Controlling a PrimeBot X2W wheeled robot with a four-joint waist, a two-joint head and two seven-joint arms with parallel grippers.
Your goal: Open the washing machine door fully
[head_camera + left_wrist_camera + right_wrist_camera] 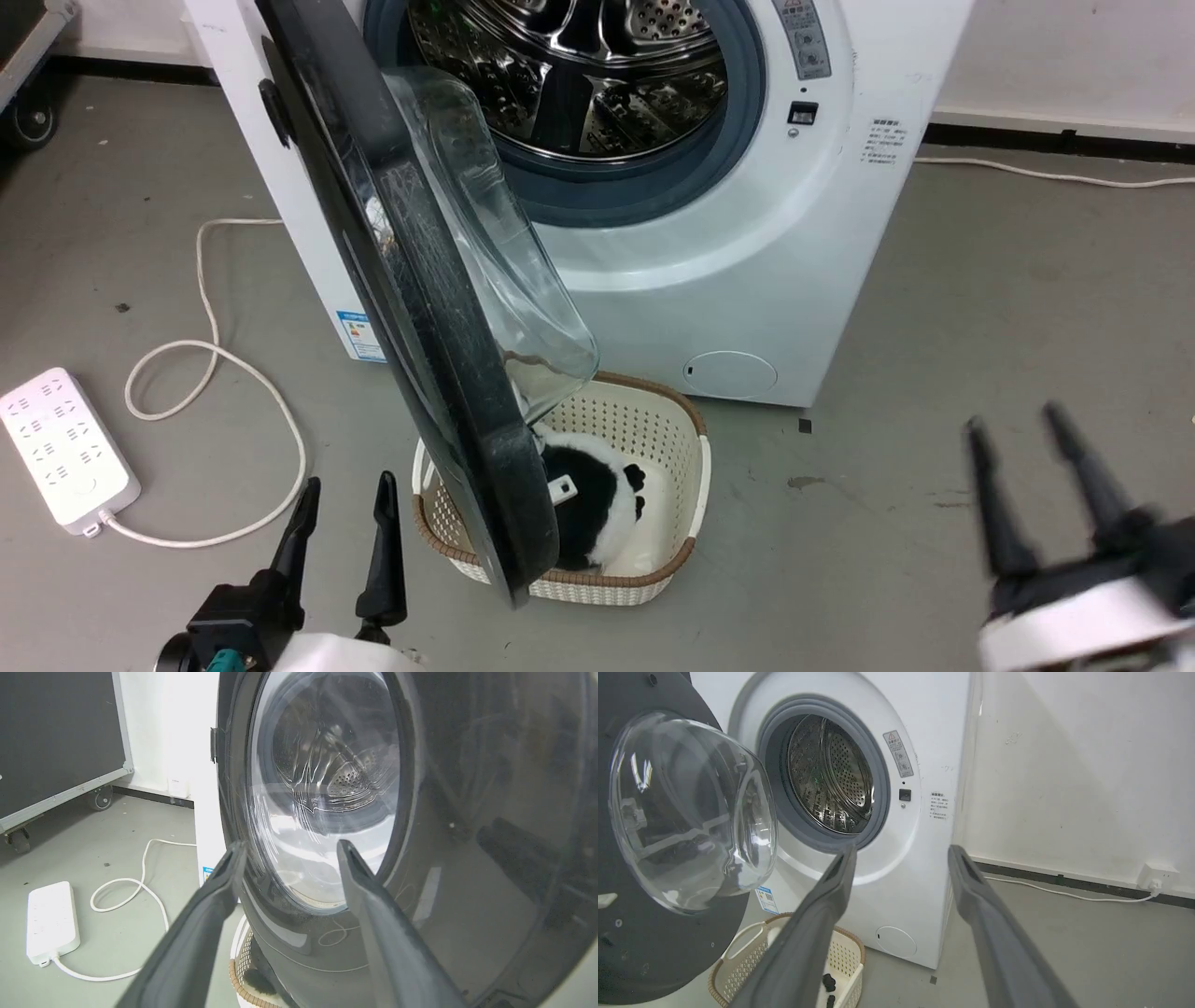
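The washing machine door [439, 373] stood part open. In the head view it ran edge-on from the upper left down to the lower centre, with its clear glass bowl turned toward the steel drum [579, 65]. The white washing machine [747, 280] took up the top centre. The door's lower edge hung over a cream basket [695, 485] on the floor, which held a black and white soft toy [588, 509].

The left gripper [347, 482] sat at the lower left, just beside the door's outer face. Its fingers were spread with nothing between them. The right gripper [1015, 420], blurred at the lower right, was well apart from the door, and its fingers were also spread and empty.

A white power strip [65, 448] and its looped cable [210, 308] lay at the left.
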